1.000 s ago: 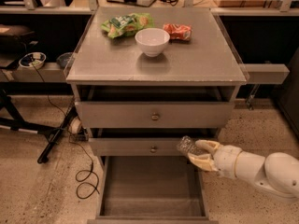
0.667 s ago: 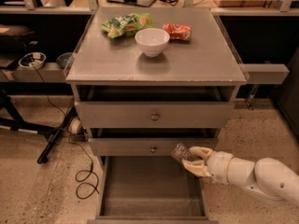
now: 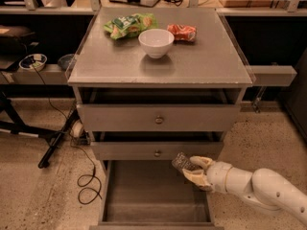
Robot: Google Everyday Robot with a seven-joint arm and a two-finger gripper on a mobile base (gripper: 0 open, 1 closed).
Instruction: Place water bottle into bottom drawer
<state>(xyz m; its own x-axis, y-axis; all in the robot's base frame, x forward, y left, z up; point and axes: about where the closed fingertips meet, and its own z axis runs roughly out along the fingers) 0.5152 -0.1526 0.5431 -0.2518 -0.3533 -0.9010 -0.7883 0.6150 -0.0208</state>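
Your cream gripper [image 3: 192,169] is clamped around the small clear ribbed plastic water bottle [image 3: 180,161], carried over the open grey metal bottom drawer [image 3: 144,191] just beneath it. You've yet to lower and release.

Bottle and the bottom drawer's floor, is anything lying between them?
Nothing shows there in the camera view: the gripper holds the bottle over the back right of the bottom drawer, whose floor is bare.
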